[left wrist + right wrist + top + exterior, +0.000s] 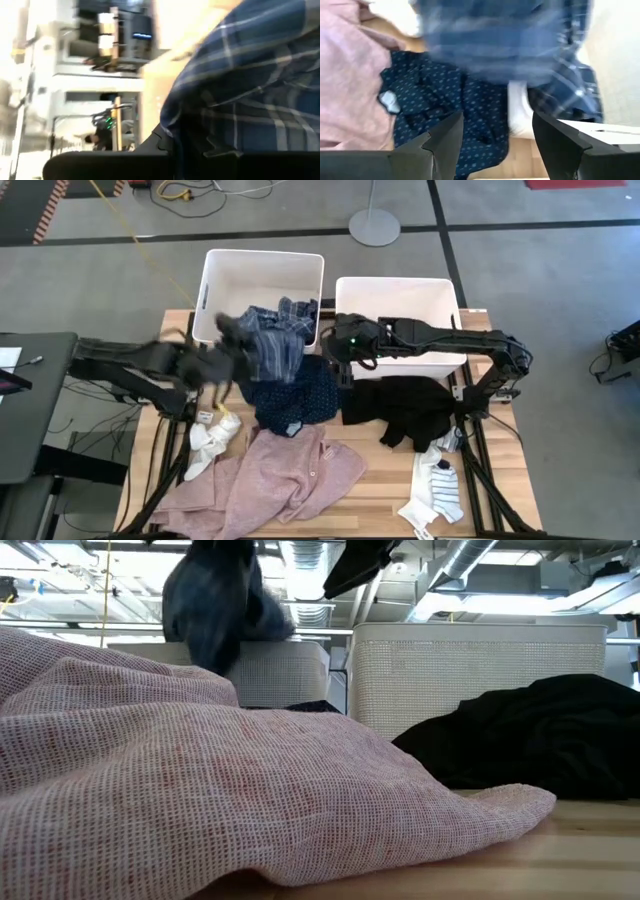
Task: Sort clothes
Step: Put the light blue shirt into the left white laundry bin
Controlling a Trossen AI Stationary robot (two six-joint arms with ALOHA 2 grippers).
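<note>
- high view: left pincer (pixel 228 352) clamped on the blue-white plaid shirt (pixel 278 335), which drapes over the left bin (pixel 262 265) front rim. right pincer (pixel 340 345) wide, empty, at the right bin (pixel 400 290).
- low view: pink shirt (pixel 200 790) fills the foreground; black garment (pixel 540 735) lies at right on the tabletop (pixel 560 860).
- right wrist view: navy dotted top (pixel 460 110) lies beside the pink shirt.

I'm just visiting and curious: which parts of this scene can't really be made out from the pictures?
- Left gripper: motion-blurred in the high view; the plaid shirt hides its fingertips in the left wrist view.
- Left bin: the plaid shirt covers part of its inside from above.
- Low view: the pink shirt blocks most of the table.
- Socks: too bunched up to count.
- Right gripper, open: cut off by the right wrist view's edge.
</note>
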